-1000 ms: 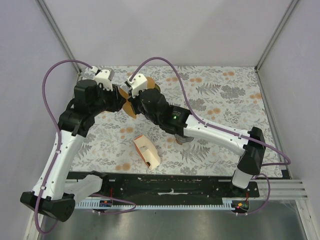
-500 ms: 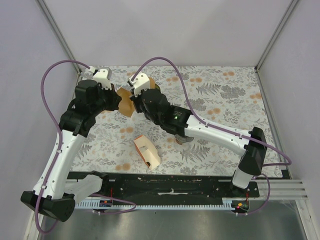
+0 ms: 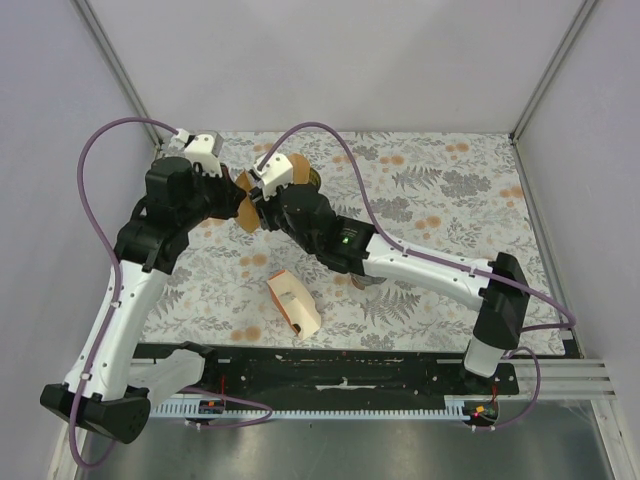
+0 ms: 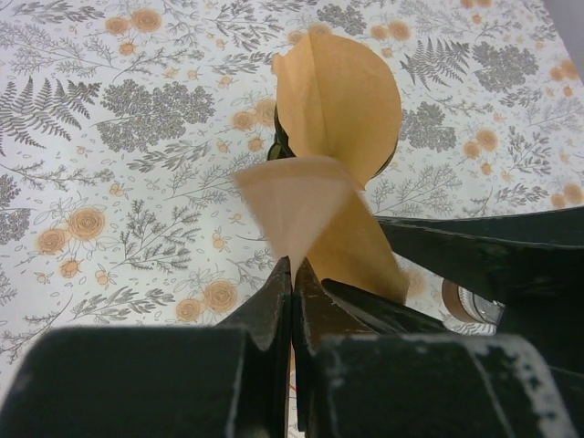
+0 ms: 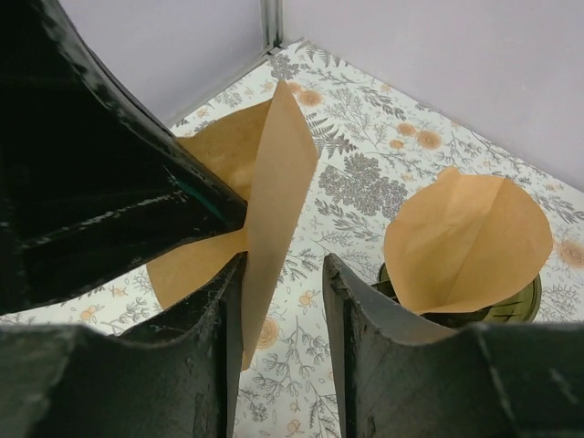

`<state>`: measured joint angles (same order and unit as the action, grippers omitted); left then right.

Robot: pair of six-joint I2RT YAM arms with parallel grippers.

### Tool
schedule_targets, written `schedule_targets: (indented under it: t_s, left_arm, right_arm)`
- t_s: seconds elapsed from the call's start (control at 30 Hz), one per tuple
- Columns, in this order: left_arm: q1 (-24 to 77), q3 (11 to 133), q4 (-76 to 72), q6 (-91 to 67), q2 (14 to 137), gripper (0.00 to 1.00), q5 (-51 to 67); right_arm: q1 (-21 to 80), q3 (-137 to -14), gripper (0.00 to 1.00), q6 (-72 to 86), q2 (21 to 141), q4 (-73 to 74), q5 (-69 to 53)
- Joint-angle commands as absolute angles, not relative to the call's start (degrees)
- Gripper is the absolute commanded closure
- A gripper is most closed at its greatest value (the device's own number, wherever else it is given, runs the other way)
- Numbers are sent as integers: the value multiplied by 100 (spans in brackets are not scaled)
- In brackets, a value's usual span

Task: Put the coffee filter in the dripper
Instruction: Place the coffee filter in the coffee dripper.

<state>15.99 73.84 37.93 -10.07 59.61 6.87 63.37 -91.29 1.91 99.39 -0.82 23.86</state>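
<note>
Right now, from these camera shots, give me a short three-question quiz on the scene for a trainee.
1. True or false: the left claw is shut on a paper filter.
2. The right claw is: A) open, with that filter between its fingers; B) shut on nothing; C) out of view.
3. Fill in: a second filter stands in the dark green ____.
Key: 1 true; 2 A; 3 dripper.

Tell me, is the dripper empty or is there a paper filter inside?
Not empty: a brown coffee filter sits opened in the dripper, sticking up above its rim.
</note>
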Motion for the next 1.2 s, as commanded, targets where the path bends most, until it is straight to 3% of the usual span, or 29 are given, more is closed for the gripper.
schedule_targets:
  t_s: [0.0,0.1,0.23,0.33,0.53,0.77,0.87,1.0,1.1,1.17]
  left_arm:
    - [1617,7673,3603,-1248,5862,98,844]
    - [1608,7708,3612,-1283,5880,98,905]
    - [1617,7664,3630,-1143,5880,98,792]
    - [1617,7568,3691,-784,5871,98,415]
    - [1722,7365,3674,-203,5906,98,-290]
    - [1863,7470,3709,-219,5924,97,209]
    - [1863,7628,3762,-316,5924,80,921]
    - [1863,7936,3797,-448,5959,49,1826]
    - [1881,8234,3788,-615,6073,39,2214]
    - [1916,8384,3762,-694,6178,37,2364]
  right_arm:
    - [6319,-9352,55,272,10037,-308,2645]
    - [6276,-9352,56,334,10098,-308,2707]
    - [6214,-9299,87,360,10108,-290,2855]
    - [6091,-9071,99,369,9880,-290,3119]
    - [6064,-8877,100,-228,9607,-246,3787]
    - [6073,-9043,100,-290,9606,-9,3666]
    - [6056,-9228,100,-229,9580,604,3420]
    - [5819,-9360,100,306,9221,1632,2587]
    - [5582,-9334,100,667,8790,2423,1883]
    - [5459,-9360,100,755,8535,2968,1583]
